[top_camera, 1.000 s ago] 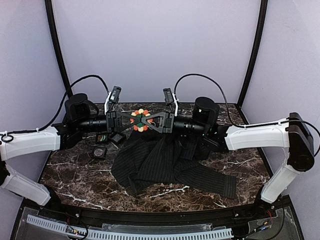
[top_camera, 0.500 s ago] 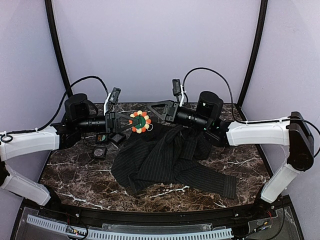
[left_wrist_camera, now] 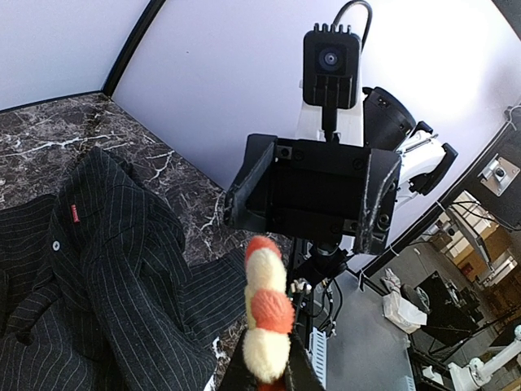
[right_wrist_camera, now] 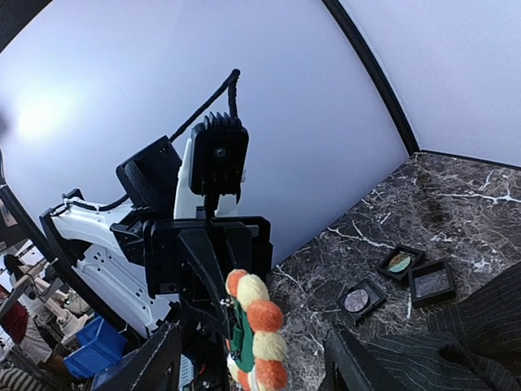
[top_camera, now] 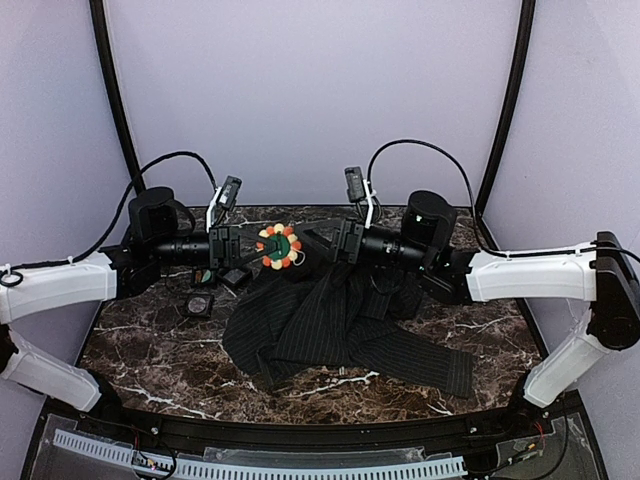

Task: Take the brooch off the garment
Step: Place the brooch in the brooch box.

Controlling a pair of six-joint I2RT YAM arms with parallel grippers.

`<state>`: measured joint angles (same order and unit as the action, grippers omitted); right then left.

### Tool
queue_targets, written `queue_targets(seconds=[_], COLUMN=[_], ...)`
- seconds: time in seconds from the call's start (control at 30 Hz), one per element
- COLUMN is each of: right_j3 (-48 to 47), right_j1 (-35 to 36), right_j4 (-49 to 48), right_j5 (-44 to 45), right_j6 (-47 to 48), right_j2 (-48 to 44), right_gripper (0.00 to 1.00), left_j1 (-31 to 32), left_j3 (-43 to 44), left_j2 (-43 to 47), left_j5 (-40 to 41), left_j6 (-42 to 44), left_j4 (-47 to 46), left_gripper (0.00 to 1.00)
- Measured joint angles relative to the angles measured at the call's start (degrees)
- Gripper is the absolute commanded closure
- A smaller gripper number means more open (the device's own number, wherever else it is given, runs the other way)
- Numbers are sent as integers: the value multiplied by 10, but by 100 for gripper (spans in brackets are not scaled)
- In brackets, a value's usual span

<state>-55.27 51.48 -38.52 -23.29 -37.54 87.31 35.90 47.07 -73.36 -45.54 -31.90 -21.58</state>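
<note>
The brooch (top_camera: 279, 246) is up in the air over the far part of the worktop (top_camera: 150, 345), clear of the garment (top_camera: 330, 325), which lies crumpled below & nearer. L gripper (top_camera: 256, 250) is clamped on the brooch from the left, jaws nearly together. In L wrist view the brooch shows edge-on, rising from btwn the fingertips. R gripper (top_camera: 318, 242) faces it from the right w/ jaws spread wide. Its fingers (right_wrist_camera: 155, 362) flank the gap where the brooch sits just ahead, no contact visible. Both arms reach inward, forearms approx level, wrists pointing at each other, grippers nose to nose. A few small black boxes (top_camera: 200, 303) sit on the worktop under L arm, left of the garment.
</note>
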Motion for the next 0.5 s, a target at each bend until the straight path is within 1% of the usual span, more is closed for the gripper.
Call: queue_targets(seconds=[0.13,0.27,0.33,0.47,0.5], right_j3=[25,32,24,8,7], right_j1=[-2,-4,-5,-7,-8], right_j4=[20,80,138,260,290], right_j5=[12,50,87,208,237], right_j6=[7,24,42,67,72], right_j2=[-20,-39,-46,-65,-72], right_gripper=[32,26,19,7,5], left_j1=[0,0,0,0,0], left_j3=[7,24,29,30,29], left_j2=[6,15,21,39,45], left_j5=[18,78,122,237,268], left_j6=[31,73,87,95,92], left_j4=[41,112,145,219,237], left_gripper=[99,99,99,99,99])
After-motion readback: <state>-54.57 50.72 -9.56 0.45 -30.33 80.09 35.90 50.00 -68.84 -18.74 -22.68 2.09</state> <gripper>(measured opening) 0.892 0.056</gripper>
